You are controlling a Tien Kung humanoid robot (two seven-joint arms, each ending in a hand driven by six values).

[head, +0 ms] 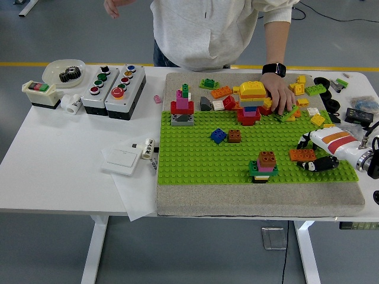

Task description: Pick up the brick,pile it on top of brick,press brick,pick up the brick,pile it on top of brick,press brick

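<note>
A flat orange brick [302,155] lies on the green baseplate [195,160] near its right edge. My right hand [311,152] comes in from the right and has black fingers [304,140] behind the brick and in front of it, closed on it. Left of it stands a small stack [263,164] of green, pink and brown bricks. A blue brick [218,135] and a brown brick [234,135] sit mid-plate. A person's hand [278,97] with a black watch rests on loose bricks beside a yellow-topped stack [251,100]. My left arm is out of view.
A red, pink and green tower [182,106] stands at the plate's back left. Loose bricks [308,89] lie at the back right. Two button boxes [112,89], a bowl [64,72], a white switch plate [121,158] and dark gear [361,109] sit off the plate.
</note>
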